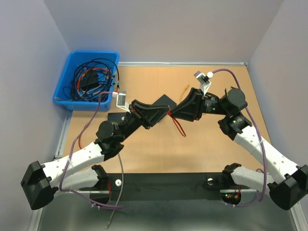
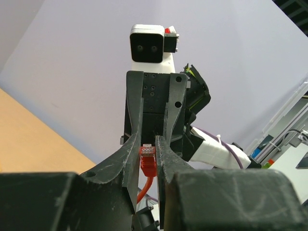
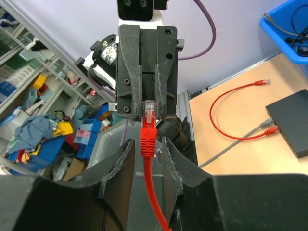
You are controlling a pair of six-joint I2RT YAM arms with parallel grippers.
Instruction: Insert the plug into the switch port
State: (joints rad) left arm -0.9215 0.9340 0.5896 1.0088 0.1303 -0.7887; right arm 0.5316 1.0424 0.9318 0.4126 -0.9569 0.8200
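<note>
Two grippers meet nose to nose in the air over the middle of the tabletop (image 1: 159, 154). The left gripper (image 2: 148, 150) is clamped on the red plug (image 2: 147, 161), which sits pinched right at its fingertips, both fingers (image 2: 131, 159) pressed against its sides. In the right wrist view the plug's clear tip lies between those left fingertips, and its red boot points back toward the right gripper (image 3: 146, 149). The right gripper's jaws stand apart, one on each side of the boot, with a narrow gap showing on both sides. The red cable (image 3: 153, 192) runs from the boot down between the right fingers. The switch (image 3: 288, 122), a flat black box, lies on the tabletop toward the far edge, apart from the plug. A blue bin (image 1: 65, 91) of tangled cables sits at the far left corner.
</note>
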